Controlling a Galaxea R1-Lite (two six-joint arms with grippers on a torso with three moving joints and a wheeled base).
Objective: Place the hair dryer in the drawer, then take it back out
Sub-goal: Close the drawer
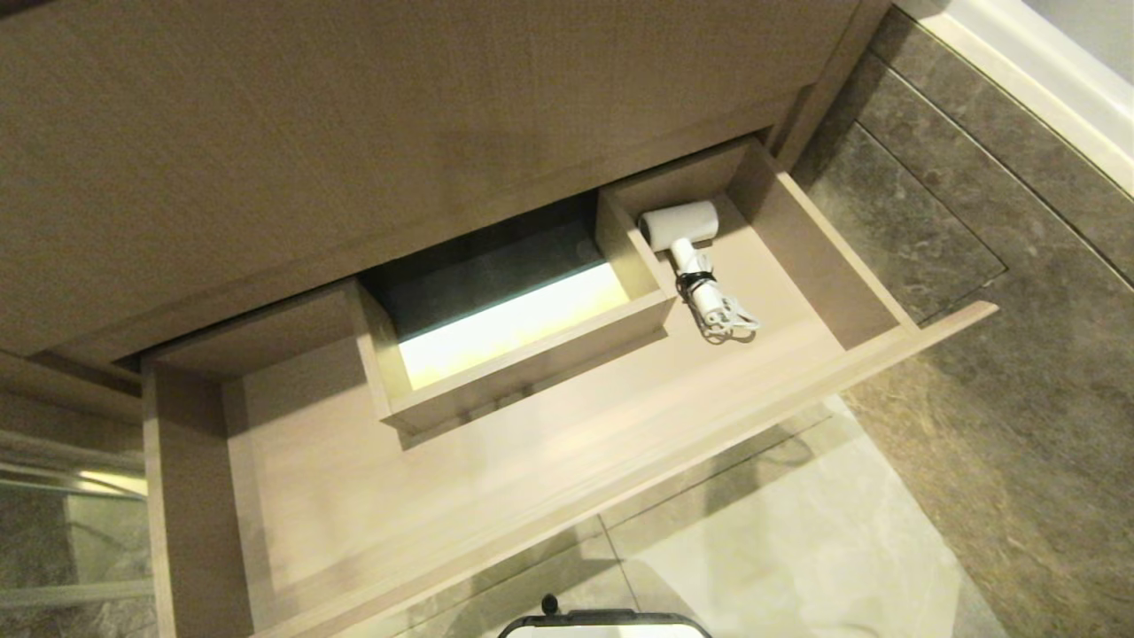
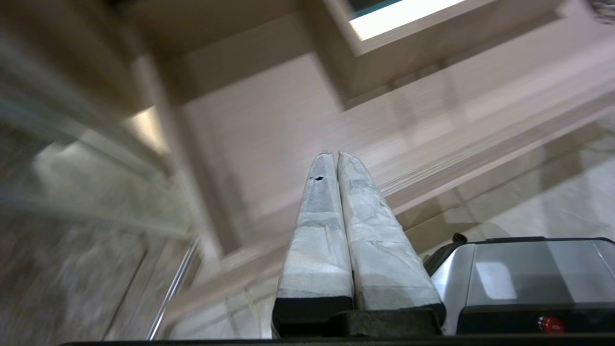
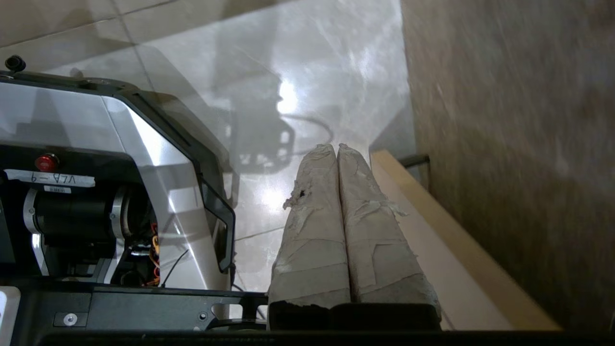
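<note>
The drawer (image 1: 567,461) stands pulled wide out of the wooden cabinet, its U-shaped floor wrapping a central rectangular cutout. In its right arm lies the small white hair dryer (image 1: 687,244), barrel toward the cabinet, cord coiled at the handle's end. Neither gripper shows in the head view. My left gripper (image 2: 335,154) is shut and empty, hanging low in front of the drawer (image 2: 288,129). My right gripper (image 3: 335,146) is shut and empty too, down beside the drawer's front edge (image 3: 432,216) over the floor.
The cutout (image 1: 509,323) glows bright inside. A dark stone wall stands right of the drawer, pale glossy tiles (image 1: 797,549) in front. My silver base (image 3: 120,144) sits close under the arms. The cabinet front (image 1: 354,133) rises behind the drawer.
</note>
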